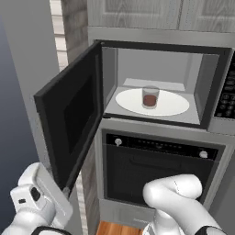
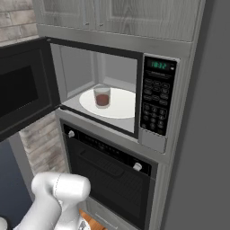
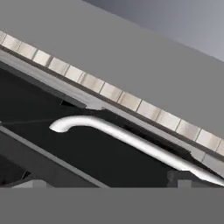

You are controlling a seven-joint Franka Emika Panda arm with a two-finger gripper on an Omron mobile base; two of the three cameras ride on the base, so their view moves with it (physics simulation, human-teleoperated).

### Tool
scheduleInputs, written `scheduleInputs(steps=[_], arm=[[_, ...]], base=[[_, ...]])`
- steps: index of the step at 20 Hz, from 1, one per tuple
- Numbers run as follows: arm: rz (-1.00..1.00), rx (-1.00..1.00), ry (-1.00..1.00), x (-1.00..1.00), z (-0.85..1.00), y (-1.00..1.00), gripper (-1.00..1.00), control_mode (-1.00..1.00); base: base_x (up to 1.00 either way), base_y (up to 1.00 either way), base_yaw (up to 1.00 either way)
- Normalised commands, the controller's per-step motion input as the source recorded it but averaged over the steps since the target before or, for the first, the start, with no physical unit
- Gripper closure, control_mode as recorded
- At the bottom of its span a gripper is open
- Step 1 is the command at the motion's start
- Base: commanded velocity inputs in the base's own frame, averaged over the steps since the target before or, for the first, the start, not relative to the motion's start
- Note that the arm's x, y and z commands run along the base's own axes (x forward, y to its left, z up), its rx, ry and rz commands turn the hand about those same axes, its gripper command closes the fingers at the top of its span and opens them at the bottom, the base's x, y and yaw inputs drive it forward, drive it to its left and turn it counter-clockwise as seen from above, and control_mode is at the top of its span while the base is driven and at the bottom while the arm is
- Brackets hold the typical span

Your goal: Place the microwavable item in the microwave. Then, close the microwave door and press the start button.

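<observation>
— So, how far along is this?

— First part looks done. The tumbler (image 1: 150, 97) stands upright on the white turntable plate (image 1: 174, 104) inside the microwave (image 2: 157, 96), free of any grip.

— And the door?

— The microwave door (image 1: 69, 117) is swung wide open to the left. The hand view looks close along its silver bar handle (image 3: 131, 141), so I judge closing it is the step in hand.

— Fingers open or closed?

— I cannot tell; they aren't visible.

— What's left?

— Shutting the door, then pressing start on the keypad panel (image 2: 156, 102).
</observation>
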Motion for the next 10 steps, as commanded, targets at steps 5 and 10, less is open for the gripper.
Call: scheduleInputs(steps=[5,10], arm=[[-0.38,0.11,0.13,-0.49,0.0,-0.96,-1.0,-1.0],[-0.34,0.1,0.19,-0.2,0.08,-1.0,-1.0,-1.0]], base=[[0.0,0.0,0.0],[0.0,0.0,0.0]])
